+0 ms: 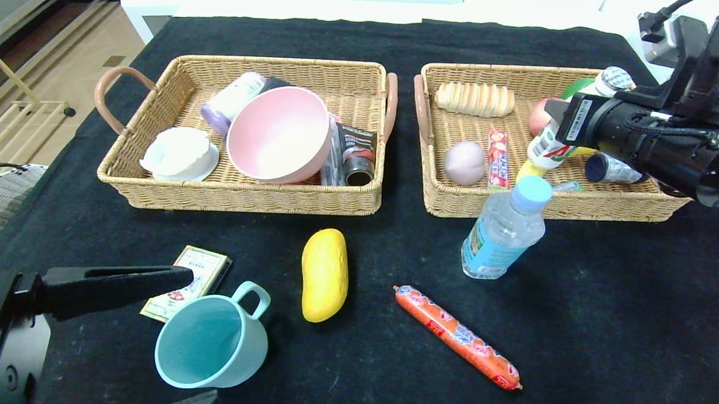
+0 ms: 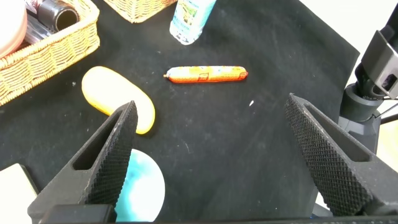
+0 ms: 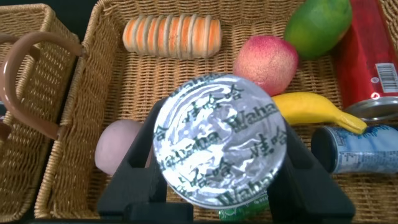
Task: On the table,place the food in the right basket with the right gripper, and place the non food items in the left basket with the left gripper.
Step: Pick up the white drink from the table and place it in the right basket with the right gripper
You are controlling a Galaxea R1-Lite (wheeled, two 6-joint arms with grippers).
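White bottle [image 3: 219, 138] clamped in right claw [image 3: 219, 180] over right basket [image 1: 553, 205].

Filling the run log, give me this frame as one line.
right gripper: shut on white bottle, over right basket | left gripper: open, above teal mug | on table: water bottle, sausage, yellow fruit

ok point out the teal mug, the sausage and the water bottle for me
teal mug [image 1: 208, 341]: head view, on its inside wall.
sausage [image 1: 458, 337]: head view, on the middle of its wrapper.
water bottle [image 1: 503, 235]: head view, on its clear body above the blue label.
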